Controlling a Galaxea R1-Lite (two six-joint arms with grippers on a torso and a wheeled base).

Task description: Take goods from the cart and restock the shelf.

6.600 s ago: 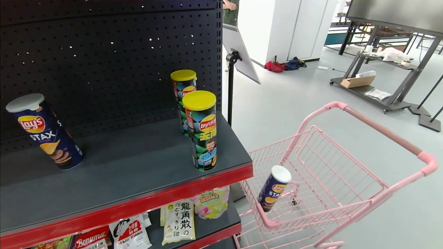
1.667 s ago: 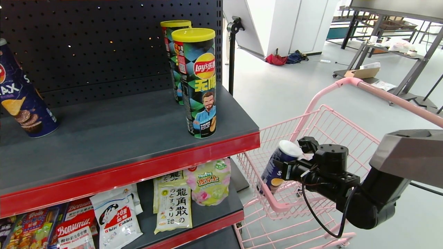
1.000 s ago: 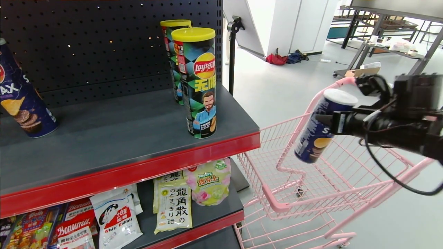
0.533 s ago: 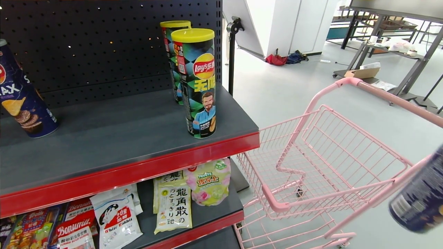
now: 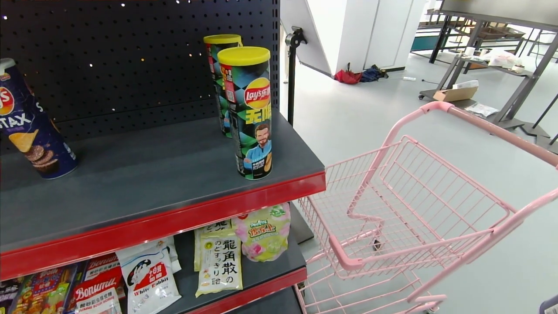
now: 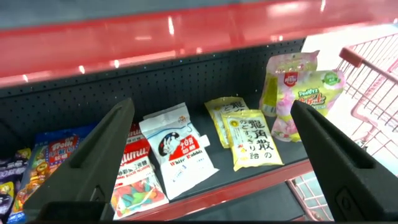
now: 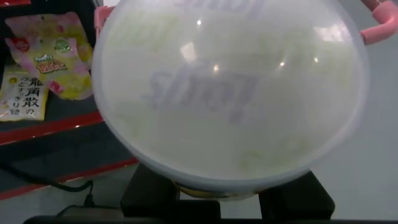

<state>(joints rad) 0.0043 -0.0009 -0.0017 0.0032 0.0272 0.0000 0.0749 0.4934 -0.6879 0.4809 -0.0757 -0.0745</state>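
Right gripper (image 7: 224, 198) clamping chip can (image 7: 230, 93) (white lid), left gripper (image 6: 211, 106) wide apart, unladen

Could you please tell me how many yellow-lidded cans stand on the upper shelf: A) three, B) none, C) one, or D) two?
D: two stand upright at the right end of the upper shelf, the front can near the red edge and the rear can just behind it.

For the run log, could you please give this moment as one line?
right gripper: shut on chip can | left gripper: open, facing snack bags | top shelf: three cans | cart: beside shelf
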